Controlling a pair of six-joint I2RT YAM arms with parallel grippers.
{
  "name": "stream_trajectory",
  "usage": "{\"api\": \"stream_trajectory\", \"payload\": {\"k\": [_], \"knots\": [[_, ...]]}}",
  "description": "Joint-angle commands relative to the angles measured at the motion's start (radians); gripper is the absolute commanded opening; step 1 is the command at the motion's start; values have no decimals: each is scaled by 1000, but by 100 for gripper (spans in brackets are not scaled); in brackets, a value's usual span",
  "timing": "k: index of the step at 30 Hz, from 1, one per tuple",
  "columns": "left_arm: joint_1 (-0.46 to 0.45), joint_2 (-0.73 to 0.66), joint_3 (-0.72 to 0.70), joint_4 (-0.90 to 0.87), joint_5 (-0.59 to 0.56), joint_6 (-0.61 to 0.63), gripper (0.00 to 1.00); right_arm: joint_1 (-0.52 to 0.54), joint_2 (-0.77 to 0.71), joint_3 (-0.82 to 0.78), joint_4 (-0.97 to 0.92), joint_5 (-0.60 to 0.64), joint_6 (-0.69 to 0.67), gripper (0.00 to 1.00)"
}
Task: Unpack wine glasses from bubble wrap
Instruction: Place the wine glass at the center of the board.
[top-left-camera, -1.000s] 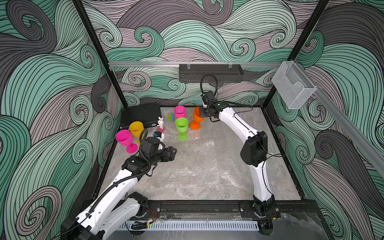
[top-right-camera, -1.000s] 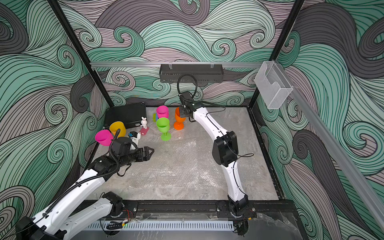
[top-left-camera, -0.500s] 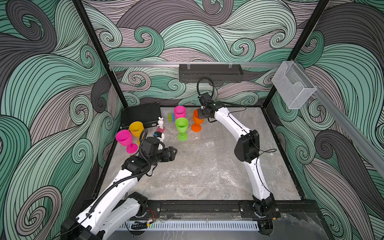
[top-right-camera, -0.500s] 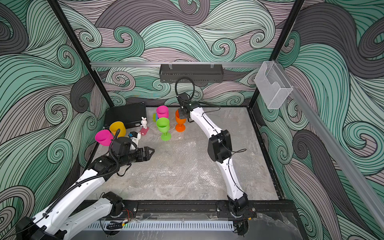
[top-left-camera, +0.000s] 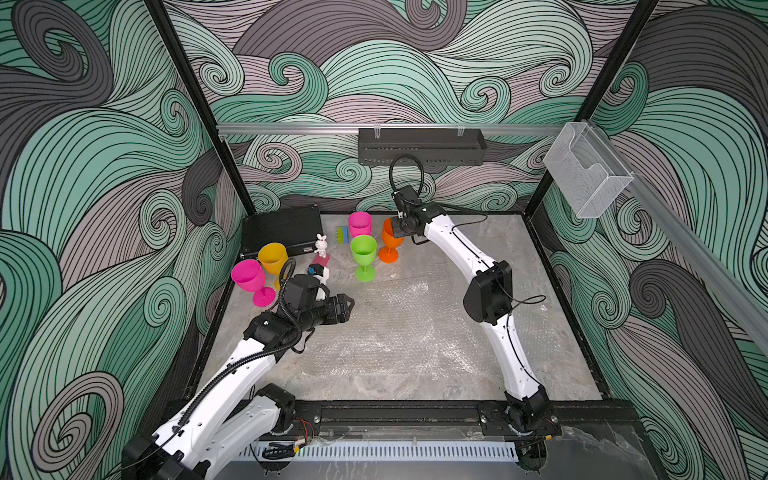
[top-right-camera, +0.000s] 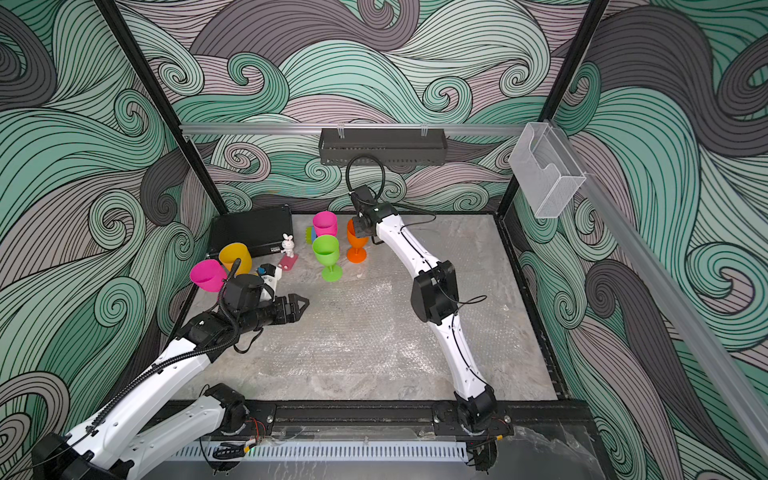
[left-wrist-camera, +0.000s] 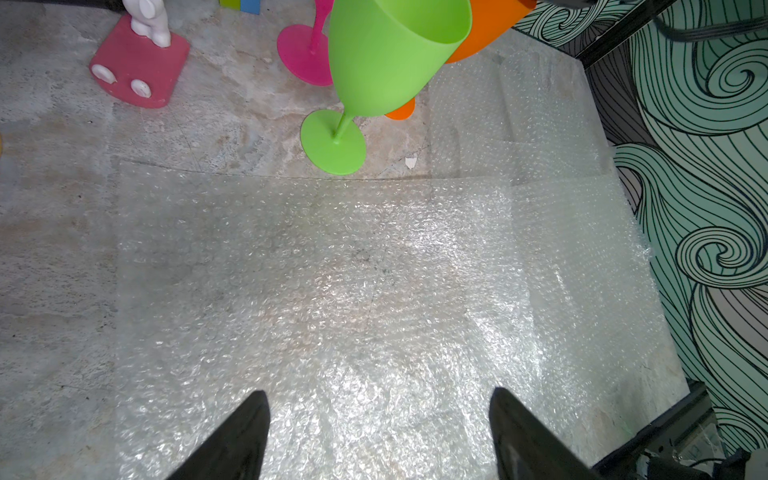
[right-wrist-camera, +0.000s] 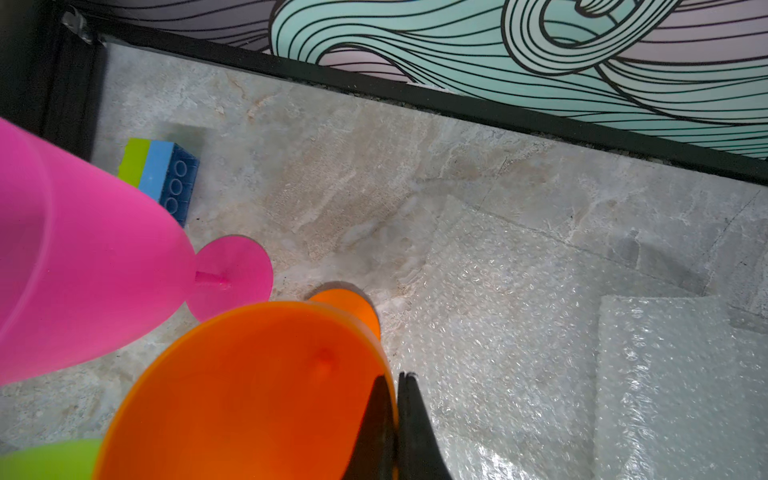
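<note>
My right gripper is shut on the rim of the orange wine glass, one finger inside the bowl and one outside. That glass stands upright at the back, next to a lime green one and a pink one. A yellow glass and a second pink glass stand at the left edge. Flat sheets of bubble wrap cover the middle of the table. My left gripper hangs open over the bubble wrap, holding nothing.
A black case lies in the back left corner. A white rabbit figure on a pink base and a green-blue block stand near the glasses. A clear box hangs on the right wall, a black tray on the back wall.
The right arm's elbow has swung to the left while its gripper keeps the orange glass at almost the same spot. The left arm has not moved.
</note>
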Motion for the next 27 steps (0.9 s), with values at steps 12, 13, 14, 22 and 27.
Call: {"api": "stream_trajectory", "payload": {"k": [12,13,14,22,27], "knots": [[7,-5,1,-11,7,-6,81,22,-28,62,-38,-14,-15,35],[7,-3,3,-12,4,-4,82,22,-36,62,-38,-9,-18,36],[7,-2,4,-13,5,-2,81,21,-44,64,-38,-5,-22,37],[14,26,34,-21,-10,15,82,5,-136,39,-40,-24,-41,39],[21,75,97,-60,-78,61,83,-13,-284,-118,0,-29,-86,46]]}}
